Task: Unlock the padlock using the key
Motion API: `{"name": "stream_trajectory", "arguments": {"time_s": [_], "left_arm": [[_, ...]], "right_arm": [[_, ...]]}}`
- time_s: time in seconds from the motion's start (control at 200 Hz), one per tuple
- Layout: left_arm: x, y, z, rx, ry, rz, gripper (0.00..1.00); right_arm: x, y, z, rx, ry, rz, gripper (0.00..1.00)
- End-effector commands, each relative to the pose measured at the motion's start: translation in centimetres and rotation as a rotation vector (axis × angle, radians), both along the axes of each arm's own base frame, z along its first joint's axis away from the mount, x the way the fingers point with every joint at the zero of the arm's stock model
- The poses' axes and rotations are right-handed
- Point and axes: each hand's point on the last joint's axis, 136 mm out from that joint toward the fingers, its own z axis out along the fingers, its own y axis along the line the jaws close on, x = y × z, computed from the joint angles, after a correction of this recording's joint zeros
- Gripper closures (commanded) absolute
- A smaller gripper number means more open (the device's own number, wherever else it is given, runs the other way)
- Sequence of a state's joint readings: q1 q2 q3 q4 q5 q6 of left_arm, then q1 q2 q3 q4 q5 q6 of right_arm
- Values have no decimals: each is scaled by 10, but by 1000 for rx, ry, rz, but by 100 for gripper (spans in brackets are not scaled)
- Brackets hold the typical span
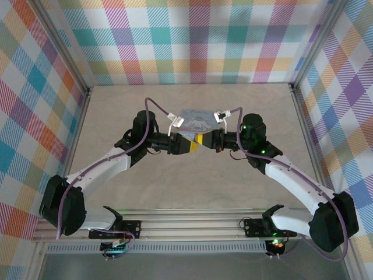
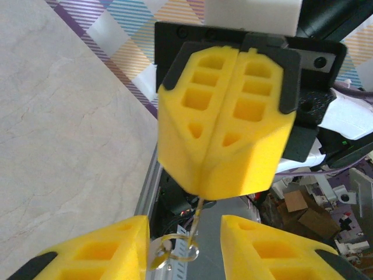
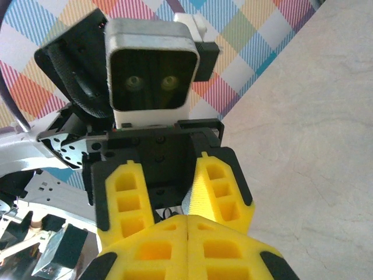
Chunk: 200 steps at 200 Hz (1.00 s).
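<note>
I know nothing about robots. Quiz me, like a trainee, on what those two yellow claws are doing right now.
1. True or false: the right claw has its two fingers pressed together.
2. Pick one. What pokes out from the right claw's tips in the left wrist view? A) a ringed metal piece, probably the key; B) a spoon; C) a rope.
3. Fill the gap: the left claw faces the right claw with its fingers ___, and the ring hangs between them.

Key: 1 true; 2 A; 3 apart.
</note>
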State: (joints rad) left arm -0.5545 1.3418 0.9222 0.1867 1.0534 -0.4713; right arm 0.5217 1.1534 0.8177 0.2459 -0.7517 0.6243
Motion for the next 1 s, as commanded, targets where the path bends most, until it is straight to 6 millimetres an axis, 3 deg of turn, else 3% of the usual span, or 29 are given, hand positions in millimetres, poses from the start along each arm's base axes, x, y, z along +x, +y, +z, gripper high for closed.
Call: {"name": "stream_trajectory", "arguments": {"time_s": [0.0,0.32,0.52,0.995], "left_arm": [[-4,-1,-8,9,1,-17,65],[1,1,-7,15,-7,10,78],[2,1,-2,-2,-14,6,100],[5,0,-3,-7,-16,15,100]], "right_arm": [[-1,-5,13,26,-48,-14,100],[-3,-7,11,22,-43,-10,100],[-4,-8,6,17,-34,-7,100],[-2,-5,2,9,-16,8,100]]}}
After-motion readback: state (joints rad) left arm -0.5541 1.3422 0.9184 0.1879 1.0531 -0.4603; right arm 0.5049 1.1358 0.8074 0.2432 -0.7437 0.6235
